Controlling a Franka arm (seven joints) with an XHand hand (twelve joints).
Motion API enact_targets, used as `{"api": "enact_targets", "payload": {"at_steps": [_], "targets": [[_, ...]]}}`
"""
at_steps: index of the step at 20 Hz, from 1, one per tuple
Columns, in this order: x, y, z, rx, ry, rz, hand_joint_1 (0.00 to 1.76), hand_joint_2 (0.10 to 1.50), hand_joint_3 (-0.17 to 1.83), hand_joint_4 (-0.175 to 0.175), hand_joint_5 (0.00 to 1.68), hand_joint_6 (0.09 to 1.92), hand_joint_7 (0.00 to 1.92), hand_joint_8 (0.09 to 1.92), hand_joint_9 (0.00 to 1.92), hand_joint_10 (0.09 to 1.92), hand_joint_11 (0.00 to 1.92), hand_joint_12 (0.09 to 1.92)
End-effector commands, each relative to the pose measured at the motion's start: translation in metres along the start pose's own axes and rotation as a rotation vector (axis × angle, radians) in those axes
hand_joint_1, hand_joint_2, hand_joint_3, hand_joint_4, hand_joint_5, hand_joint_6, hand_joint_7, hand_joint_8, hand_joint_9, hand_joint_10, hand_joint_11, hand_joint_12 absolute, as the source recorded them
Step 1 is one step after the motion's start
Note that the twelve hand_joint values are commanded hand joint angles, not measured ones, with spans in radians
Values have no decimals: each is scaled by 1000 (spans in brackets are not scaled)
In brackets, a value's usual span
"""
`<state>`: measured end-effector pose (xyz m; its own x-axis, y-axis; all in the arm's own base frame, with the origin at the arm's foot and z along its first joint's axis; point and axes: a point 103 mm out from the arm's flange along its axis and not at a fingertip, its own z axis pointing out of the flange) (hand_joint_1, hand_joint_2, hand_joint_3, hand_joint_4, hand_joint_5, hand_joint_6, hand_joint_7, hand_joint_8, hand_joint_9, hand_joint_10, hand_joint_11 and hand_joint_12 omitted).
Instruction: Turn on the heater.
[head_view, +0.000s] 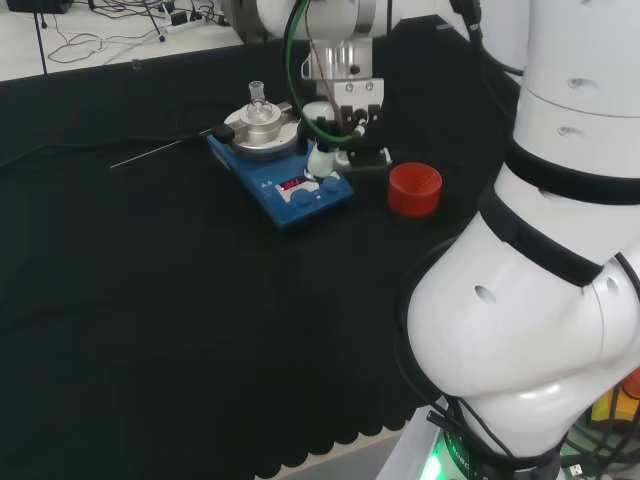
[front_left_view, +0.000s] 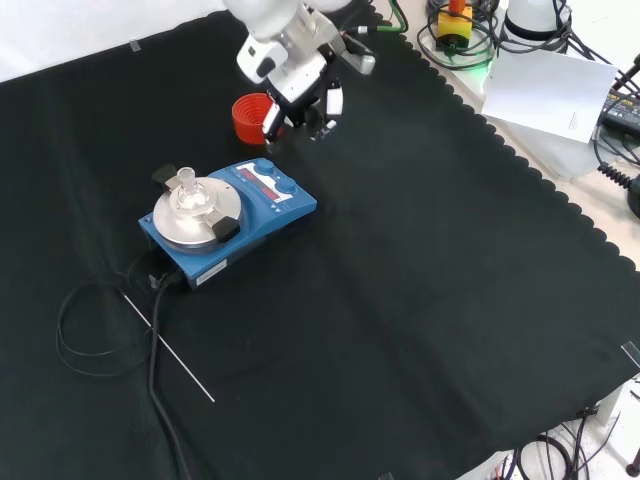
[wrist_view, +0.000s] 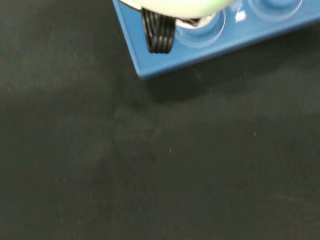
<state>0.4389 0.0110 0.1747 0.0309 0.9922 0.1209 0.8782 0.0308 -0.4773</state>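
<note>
A blue heater (front_left_view: 232, 225) is seen on the black cloth (front_left_view: 420, 300), left of centre in the front view, with a round metal plate (front_left_view: 196, 216) on its top and a small clear flask (front_left_view: 186, 196) standing on that plate. A lit red display (front_left_view: 262, 180) and two blue knobs are carried on its control end, which is turned toward the hand (front_left_view: 300, 105).

In the front view the hand is held above and just beyond that control end, its fingers (front_left_view: 272, 124) bent downward and spread a little apart, with nothing clasped between them. In the head view a fingertip (head_view: 320, 160) is seen directly over the knob (head_view: 331, 184) at the heater's right corner; it does not touch the knob. In the wrist view a blurred white finger (wrist_view: 180, 6) is seen in front of a blue knob (wrist_view: 200, 27) at the heater's corner.

A red cup (head_view: 414, 189) stands just beside the heater on the cloth, to its right in the head view. A black cable (front_left_view: 150, 330) is led from the heater's far end, and a thin rod (front_left_view: 168, 345) lies on the cloth next to it.
</note>
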Motion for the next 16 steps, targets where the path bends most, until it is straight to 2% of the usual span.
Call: {"api": "enact_targets", "payload": {"at_steps": [1,6,16], "targets": [[7,5,24,55,-6,-11,1436,715,963,-50,335,782,1658,1469,1769,1483,1500,1478],[1,1,29,56,-1,-8,1482,664,1081,-41,328,764,1698,1510,1788,1566,1515,1540],[-8,8,35,72,-10,-4,1493,638,1130,-41,335,763,1718,1514,1795,1581,1515,1551]]}}
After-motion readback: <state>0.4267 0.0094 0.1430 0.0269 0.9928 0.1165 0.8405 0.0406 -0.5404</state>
